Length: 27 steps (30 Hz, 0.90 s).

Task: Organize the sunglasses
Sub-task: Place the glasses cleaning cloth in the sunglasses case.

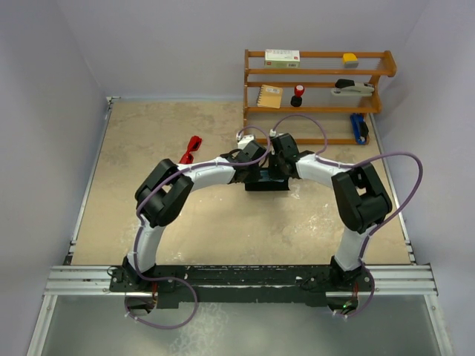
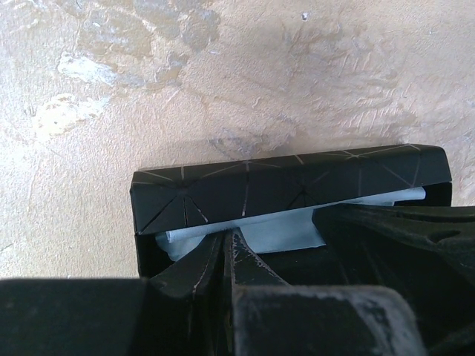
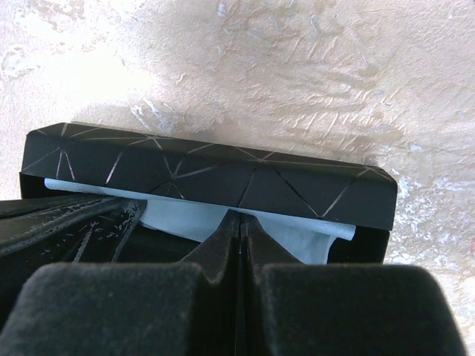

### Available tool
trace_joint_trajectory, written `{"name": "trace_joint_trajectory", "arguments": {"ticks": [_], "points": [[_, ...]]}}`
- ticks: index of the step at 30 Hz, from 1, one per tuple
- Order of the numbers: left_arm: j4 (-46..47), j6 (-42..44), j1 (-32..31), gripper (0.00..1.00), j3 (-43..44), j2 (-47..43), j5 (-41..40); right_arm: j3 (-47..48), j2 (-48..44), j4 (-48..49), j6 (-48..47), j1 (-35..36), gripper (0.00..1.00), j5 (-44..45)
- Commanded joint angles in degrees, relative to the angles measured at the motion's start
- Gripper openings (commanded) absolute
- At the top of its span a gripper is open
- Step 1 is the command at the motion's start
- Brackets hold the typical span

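Left fingers (image 2: 208, 261) and right fingers (image 3: 221, 243) closed, tips at cloth (image 2: 282, 230) in case (image 2: 297, 178), sunglasses (image 1: 191, 150) well apart.

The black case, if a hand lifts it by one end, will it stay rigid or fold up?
Probably fairly stiff: the black case keeps a flat, straight-edged lid. Its thin crease lines hint it could collapse if squeezed. Flat-sided, so rolling looks unlikely.
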Motion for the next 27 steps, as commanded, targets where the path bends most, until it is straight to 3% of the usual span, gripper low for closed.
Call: {"name": "trace_joint_trajectory", "arguments": {"ticks": [1,14,27], "points": [[-0.94,-0.42,0.12,0.00,-1.18,-0.11,-2.45,-1.24,-1.83,-3.26,-0.51,0.13,0.00,2.98],[-0.54,-0.66,0.12,0.00,-2.56,-0.93,-1.70,-1.87,-2.35,-7.74,-0.97,0.09,0.00,15.30],[-0.41,-0.72,0.08,0.00,-3.99,-2.71,-1.62,-2.91,-4.26,-6.34,-1.27,0.06,0.00,13.52]]}}
